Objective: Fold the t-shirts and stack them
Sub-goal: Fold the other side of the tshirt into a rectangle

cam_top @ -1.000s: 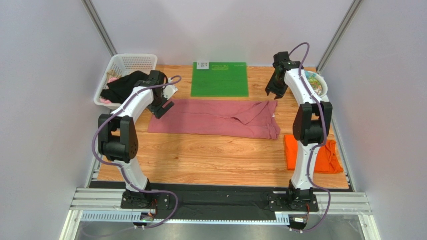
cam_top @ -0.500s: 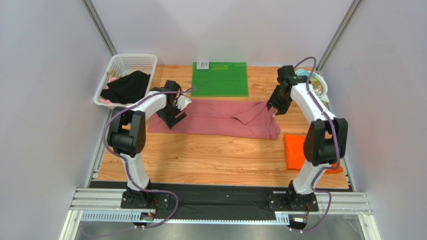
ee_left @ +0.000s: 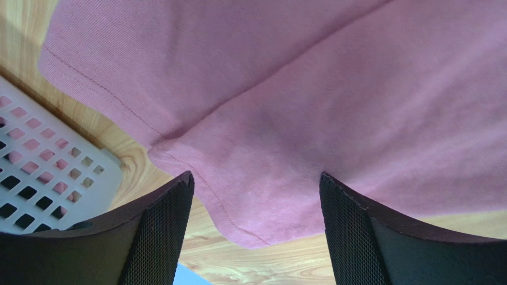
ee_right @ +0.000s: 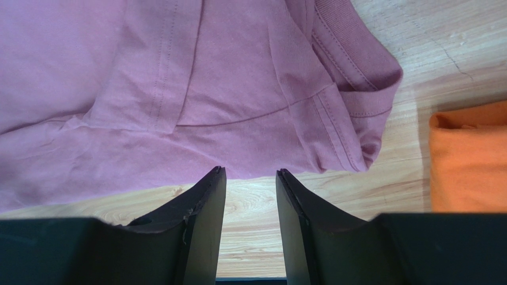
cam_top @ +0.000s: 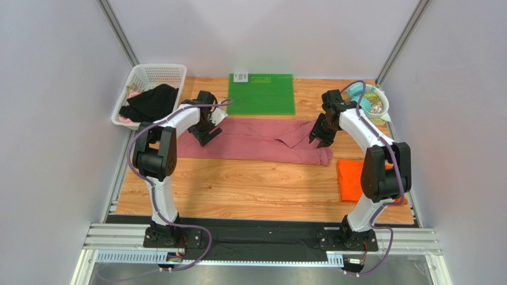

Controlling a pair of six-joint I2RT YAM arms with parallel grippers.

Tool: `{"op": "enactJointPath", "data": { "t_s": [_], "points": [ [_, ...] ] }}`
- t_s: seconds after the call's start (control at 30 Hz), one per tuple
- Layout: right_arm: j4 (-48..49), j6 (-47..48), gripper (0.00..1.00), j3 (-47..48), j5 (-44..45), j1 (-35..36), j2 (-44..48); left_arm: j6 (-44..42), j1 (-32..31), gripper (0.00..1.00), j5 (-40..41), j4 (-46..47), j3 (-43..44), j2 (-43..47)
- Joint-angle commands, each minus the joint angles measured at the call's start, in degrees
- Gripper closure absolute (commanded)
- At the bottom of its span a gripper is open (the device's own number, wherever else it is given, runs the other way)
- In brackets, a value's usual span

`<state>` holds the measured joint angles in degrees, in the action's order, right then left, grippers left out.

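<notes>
The dusty rose-pink t-shirt [cam_top: 256, 139] lies stretched left to right across the middle of the wooden table [cam_top: 250, 187]. My left gripper [cam_top: 204, 132] hovers low over its left end. In the left wrist view the gripper [ee_left: 256, 178] is wide open, with a corner of the pink shirt [ee_left: 297, 89] between the fingers. My right gripper [cam_top: 318, 133] is at the shirt's right end. In the right wrist view it [ee_right: 250, 172] stands open at the edge of the pink cloth [ee_right: 178, 77], gripping nothing. The folded orange t-shirt [cam_top: 357, 178] lies at the right, partly hidden by the right arm, and its edge [ee_right: 470, 160] shows beside the pink collar.
A white basket [cam_top: 157, 67] holding black cloth [cam_top: 149, 102] stands at the back left, close to the left arm; its mesh [ee_left: 36, 178] shows in the left wrist view. A green mat [cam_top: 260, 94] lies at the back centre. A patterned bowl [cam_top: 372, 100] sits at the back right.
Both arms came in from the back corners and lowered onto the pink shirt: the left gripper to its left end, the right gripper to its right end near the collar.
</notes>
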<state>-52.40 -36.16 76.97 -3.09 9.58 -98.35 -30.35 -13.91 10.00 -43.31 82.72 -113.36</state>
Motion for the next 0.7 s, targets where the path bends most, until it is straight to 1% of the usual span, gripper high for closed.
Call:
{"op": "enactJointPath", "data": {
  "t_s": [0.0,0.1,0.23,0.4,0.43,0.5,0.67],
  "points": [
    [2.2,0.5,0.59,3.7,-0.4,0.0,-5.0,0.4,0.6,0.18,2.5,0.6,1.3,-1.9],
    [2.4,0.2,0.60,4.4,-0.4,0.1,-9.0,0.3,0.7,0.19,2.8,1.9,-1.1,-1.3],
    [1.4,0.0,0.62,4.5,2.3,0.0,-11.1,0.0,0.9,0.19,3.5,2.6,-3.0,-1.0],
    [-0.4,0.2,0.64,1.9,3.0,-0.6,-10.3,0.3,0.9,0.20,4.0,1.8,-4.4,-1.1],
    [-0.5,0.3,0.64,1.0,5.4,-1.1,-9.9,0.3,0.9,0.21,4.0,1.5,-4.8,-1.1],
    [-0.4,0.6,0.65,-1.1,6.2,-1.7,-8.9,-0.3,0.7,0.23,4.3,0.4,-5.7,-0.5],
    [-0.6,1.2,0.65,-4.7,6.6,-4.1,-5.5,-2.6,-0.7,0.25,2.9,-0.1,-12.4,3.8]
  ]
}}
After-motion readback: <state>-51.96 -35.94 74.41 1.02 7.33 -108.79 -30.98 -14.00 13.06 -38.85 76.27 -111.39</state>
